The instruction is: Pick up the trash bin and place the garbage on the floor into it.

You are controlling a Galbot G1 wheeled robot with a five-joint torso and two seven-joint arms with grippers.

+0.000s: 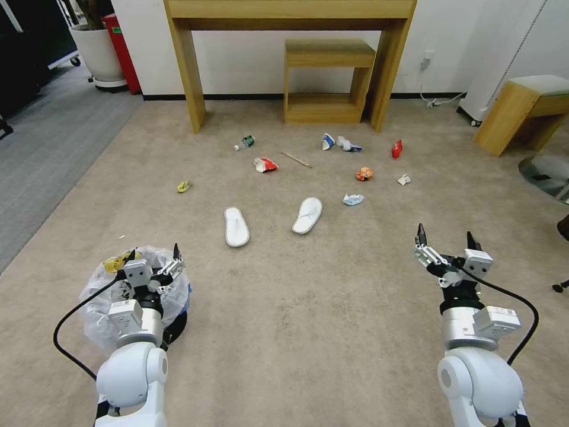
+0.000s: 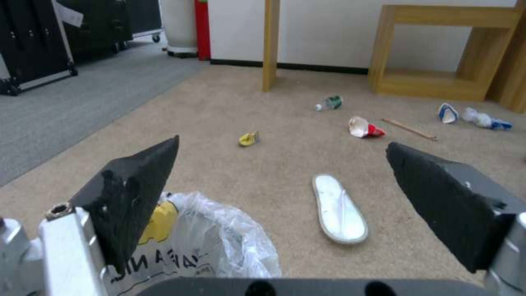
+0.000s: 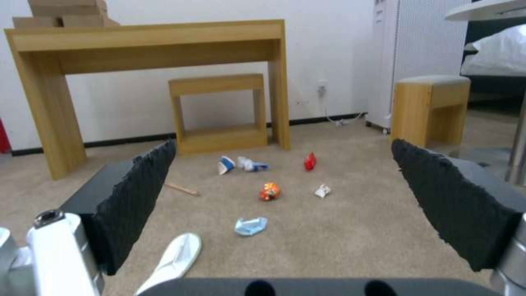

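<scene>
The trash bin (image 1: 101, 296), lined with a crinkled clear bag, stands on the floor (image 1: 308, 308) at the robot's near left, with something yellow (image 1: 115, 263) already seen at its rim. The left gripper (image 1: 155, 256) is held directly above the bin, its jaws spread apart and clamped on nothing; the bin is judged not yet lifted. The right gripper (image 1: 444, 237) is held over bare carpet at the near right, its jaws likewise wide apart and empty.

The garbage is seen scattered well ahead, in front of the wooden table (image 1: 290, 12): a green-labelled bottle (image 1: 245, 142), a red-and-white wrapper (image 1: 265, 165), a wooden stick (image 1: 296, 159), a yellow scrap (image 1: 184, 186) off to the left, a blue-white paper cup (image 1: 327, 141), a crumpled wrapper (image 1: 349, 145) just beside it, a red wrapper (image 1: 396, 149), an orange wrapper (image 1: 364, 174), a small white scrap (image 1: 403, 179) and a pale blue crumpled piece (image 1: 353, 199). Two white slippers (image 1: 237, 226) lie between the litter and the robot.

The task is judged to be at an early stage: the bin remains to be grasped, and nearly all the litter remains to be collected
</scene>
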